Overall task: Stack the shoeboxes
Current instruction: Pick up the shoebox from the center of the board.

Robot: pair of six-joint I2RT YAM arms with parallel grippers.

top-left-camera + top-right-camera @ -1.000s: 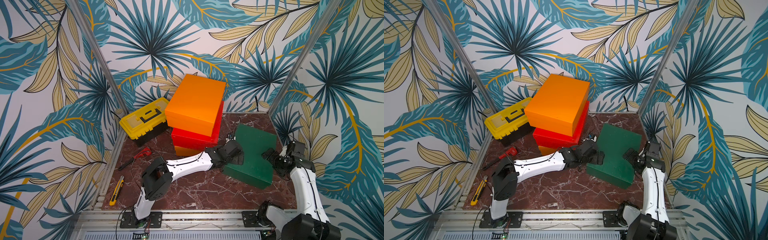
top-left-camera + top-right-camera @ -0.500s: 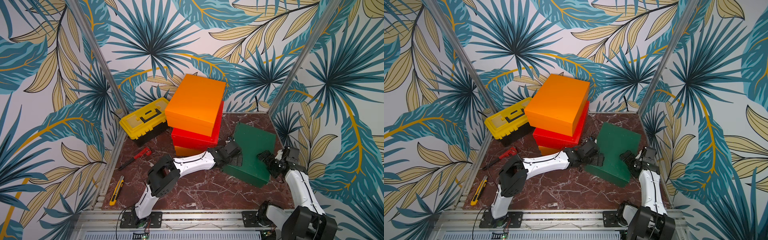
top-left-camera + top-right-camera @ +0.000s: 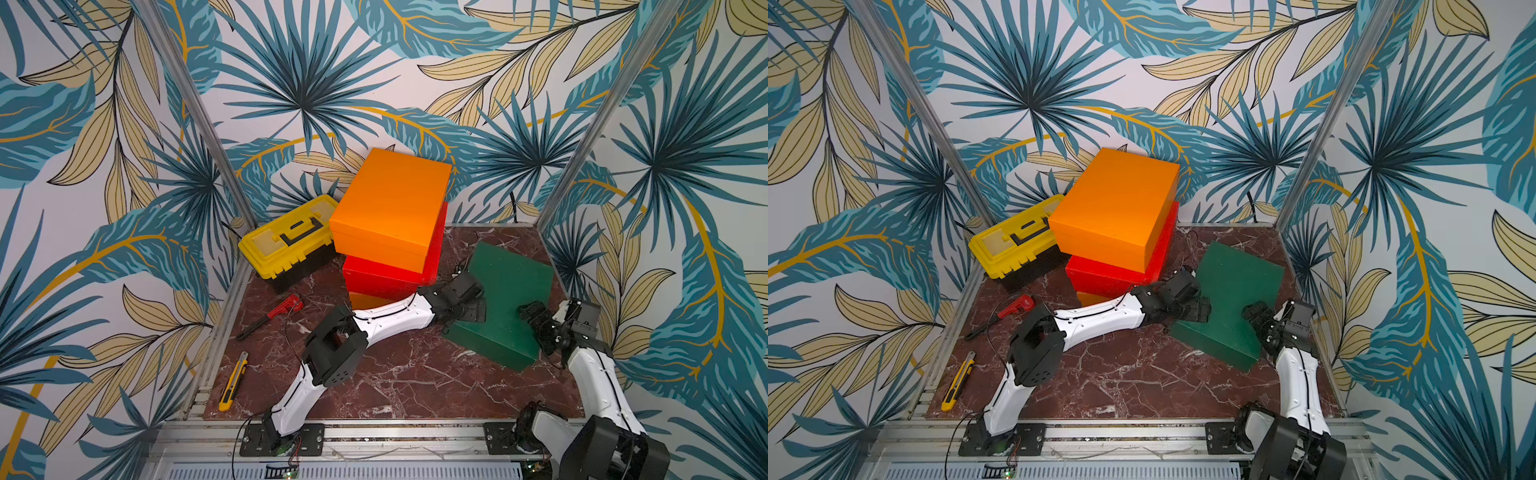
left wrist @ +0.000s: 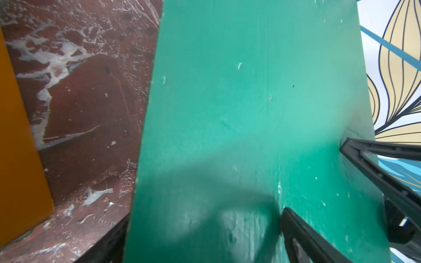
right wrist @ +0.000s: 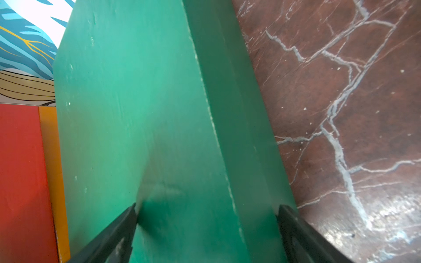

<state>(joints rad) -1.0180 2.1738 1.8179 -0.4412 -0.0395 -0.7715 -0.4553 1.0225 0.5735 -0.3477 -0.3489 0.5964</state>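
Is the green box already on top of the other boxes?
No, the green box sits low to the side, while an orange box is the highest one.

Three shoeboxes are standing in a pile at the back of the tabletop [image 3: 395, 374]. The top orange shoebox [image 3: 390, 208] [image 3: 1117, 208] is sitting slightly askew on the red shoebox [image 3: 382, 278] [image 3: 1108, 278], with its lid closed. The bottom orange shoebox [image 3: 365, 300] [image 3: 1090, 298] is showing only a sliver beneath them. Just to the right, apart from the pile, the dark green shoebox [image 3: 511, 286] [image 3: 1237, 282] is lying lid up, turned diagonally. Close up, its matte lid [image 4: 250, 113] [image 5: 136, 113] is showing small pale scuffs.
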